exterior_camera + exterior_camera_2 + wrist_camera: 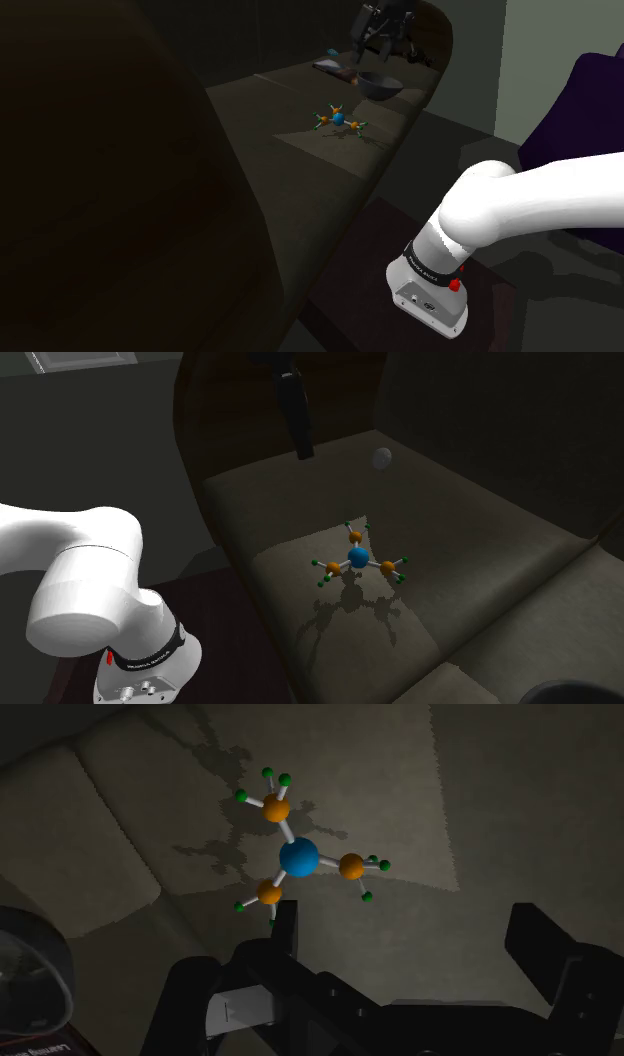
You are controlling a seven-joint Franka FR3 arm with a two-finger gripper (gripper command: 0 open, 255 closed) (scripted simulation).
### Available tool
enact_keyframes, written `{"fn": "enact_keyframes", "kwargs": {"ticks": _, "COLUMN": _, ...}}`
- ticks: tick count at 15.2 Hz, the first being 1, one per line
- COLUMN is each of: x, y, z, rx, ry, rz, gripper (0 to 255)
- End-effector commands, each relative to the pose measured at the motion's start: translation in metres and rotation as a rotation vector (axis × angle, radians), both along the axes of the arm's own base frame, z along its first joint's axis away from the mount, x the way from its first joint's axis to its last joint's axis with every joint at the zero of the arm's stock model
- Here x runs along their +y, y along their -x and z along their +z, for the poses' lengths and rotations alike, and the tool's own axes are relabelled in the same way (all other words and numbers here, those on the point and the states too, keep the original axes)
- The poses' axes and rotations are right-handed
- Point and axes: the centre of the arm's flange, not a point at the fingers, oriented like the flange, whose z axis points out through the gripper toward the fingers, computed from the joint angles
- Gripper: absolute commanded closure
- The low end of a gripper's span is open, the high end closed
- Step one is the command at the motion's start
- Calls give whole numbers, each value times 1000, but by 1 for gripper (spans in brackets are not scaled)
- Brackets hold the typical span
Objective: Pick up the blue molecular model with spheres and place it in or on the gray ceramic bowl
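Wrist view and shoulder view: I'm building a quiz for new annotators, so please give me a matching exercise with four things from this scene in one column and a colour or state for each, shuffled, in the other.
Things:
1. centre sphere
2. smallest spheres
3. gripper
4. bowl

Colour or state:
A. open, holding nothing
B. green
C. dark grey, standing apart from the spheres
D. blue

Pairs: 1-D, 2-B, 3-A, 4-C
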Motion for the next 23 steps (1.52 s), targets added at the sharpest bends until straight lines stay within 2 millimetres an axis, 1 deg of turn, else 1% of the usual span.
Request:
{"fn": "enact_keyframes", "kwargs": {"ticks": 1, "x": 0, "y": 0, "z": 0, "rx": 0, "ry": 0, "rz": 0, "gripper": 0}}
{"fn": "enact_keyframes", "kwargs": {"ticks": 8, "x": -41, "y": -41, "z": -77, "rx": 108, "ry": 21, "rz": 173, "gripper": 0}}
{"fn": "enact_keyframes", "kwargs": {"ticks": 15, "x": -77, "y": -79, "z": -157, "rx": 215, "ry": 43, "rz": 346, "gripper": 0}}
{"fn": "enact_keyframes", "kwargs": {"ticks": 16, "x": -77, "y": -80, "z": -158, "rx": 216, "ry": 43, "rz": 348, "gripper": 0}}
{"fn": "enact_keyframes", "kwargs": {"ticks": 22, "x": -80, "y": -80, "z": -189, "rx": 216, "ry": 43, "rz": 348, "gripper": 0}}
{"fn": "enact_keyframes", "kwargs": {"ticks": 23, "x": -80, "y": -80, "z": -198, "rx": 216, "ry": 43, "rz": 348, "gripper": 0}}
